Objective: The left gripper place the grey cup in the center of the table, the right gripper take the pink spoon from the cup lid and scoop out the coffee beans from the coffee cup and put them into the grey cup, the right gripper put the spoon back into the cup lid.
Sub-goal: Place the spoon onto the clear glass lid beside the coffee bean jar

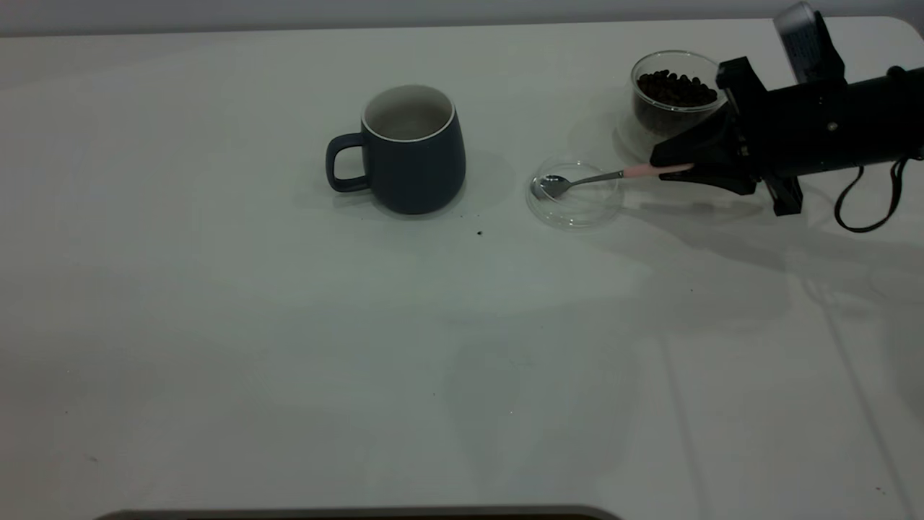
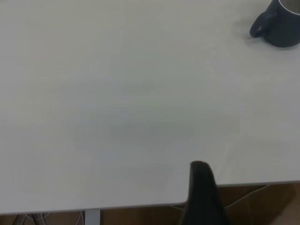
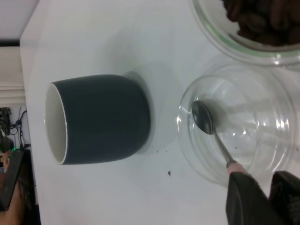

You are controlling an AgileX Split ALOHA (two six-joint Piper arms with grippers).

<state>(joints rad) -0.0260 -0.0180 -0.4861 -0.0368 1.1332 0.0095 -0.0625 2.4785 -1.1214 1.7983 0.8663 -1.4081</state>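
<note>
Right gripper (image 1: 668, 167) pinches the pink spoon (image 1: 613, 175) by its slim matte handle at three o'clock on the table (image 1: 216, 325); the shiny metal bowl lies inside the clear, round cup lid (image 1: 575, 193). Just behind it, the glass coffee cup (image 1: 668, 101) with dark beans is half-hidden by the arm. The smooth grey cup (image 1: 411, 148), rounded with a pale interior, stands upright near centre. Left gripper (image 2: 202, 194): only one dark finger shows, cut off, so its state is unclear.
</note>
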